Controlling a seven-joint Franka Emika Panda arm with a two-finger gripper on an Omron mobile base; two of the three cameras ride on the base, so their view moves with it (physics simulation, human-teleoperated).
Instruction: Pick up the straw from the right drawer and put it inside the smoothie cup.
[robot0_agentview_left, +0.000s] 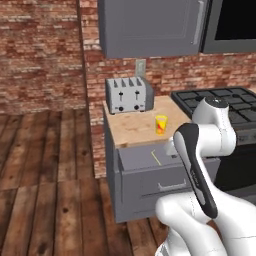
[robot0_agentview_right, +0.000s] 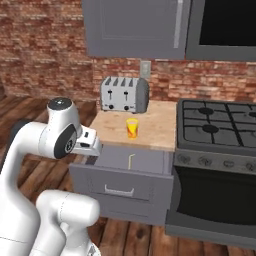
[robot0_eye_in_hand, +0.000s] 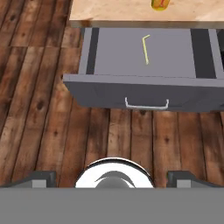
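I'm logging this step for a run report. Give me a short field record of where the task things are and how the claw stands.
drawer: pulled open, below the wooden counter
straw: lying flat inside the drawer, untouched
cup: upright on the counter, in front of the toaster
claw: open, holding nothing, over the floor short of the drawer front
stage: straw not yet picked up

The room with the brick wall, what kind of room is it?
It looks like a kitchen. A silver toaster stands on a wooden counter, a black gas stove sits beside it with an oven below, and grey cabinets hang on the wall above.
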